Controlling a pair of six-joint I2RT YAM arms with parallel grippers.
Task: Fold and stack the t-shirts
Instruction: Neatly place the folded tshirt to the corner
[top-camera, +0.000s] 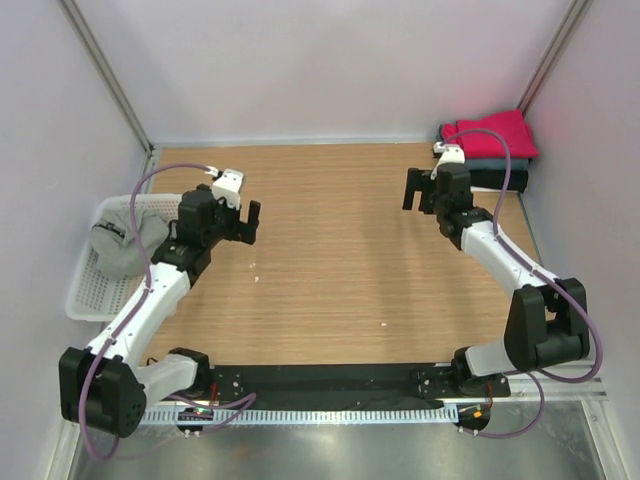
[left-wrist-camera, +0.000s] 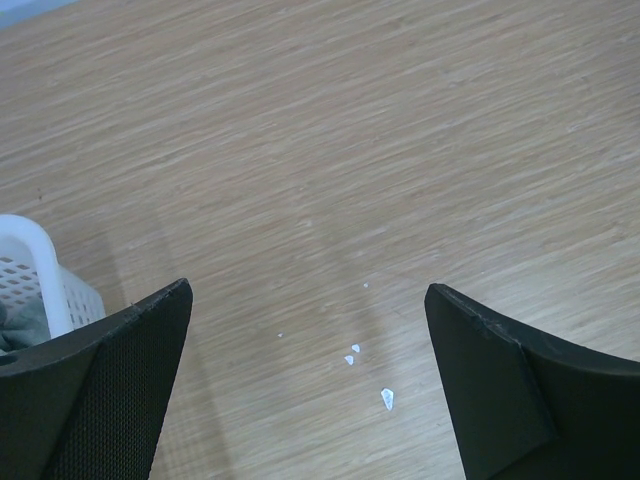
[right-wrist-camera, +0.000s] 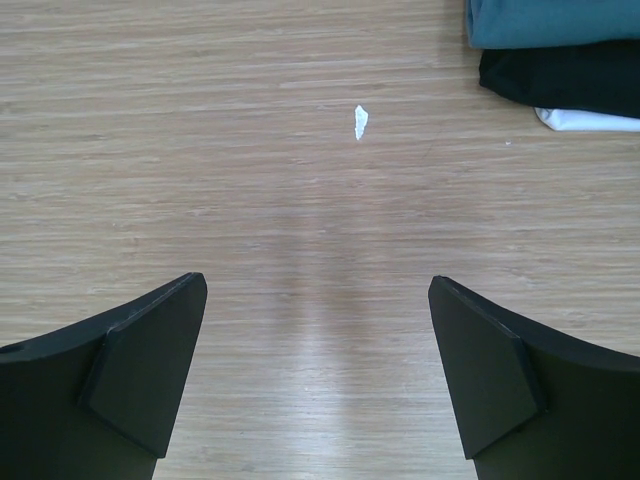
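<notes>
Top external, tees (top-camera: 495, 137) far-R corner, basket (top-camera: 88, 296) L-edge

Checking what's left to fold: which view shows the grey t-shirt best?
Top external: the grey t-shirt lies crumpled in the white basket, largely visible. Left wrist catches only a sliver behind the basket wall; right wrist shows none of it.

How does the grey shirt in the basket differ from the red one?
The grey shirt lies crumpled in the white basket; the red shirt is folded flat. The grey shirt sits alone at the left; the red shirt tops a stack far right. Neither is gripped.
</notes>
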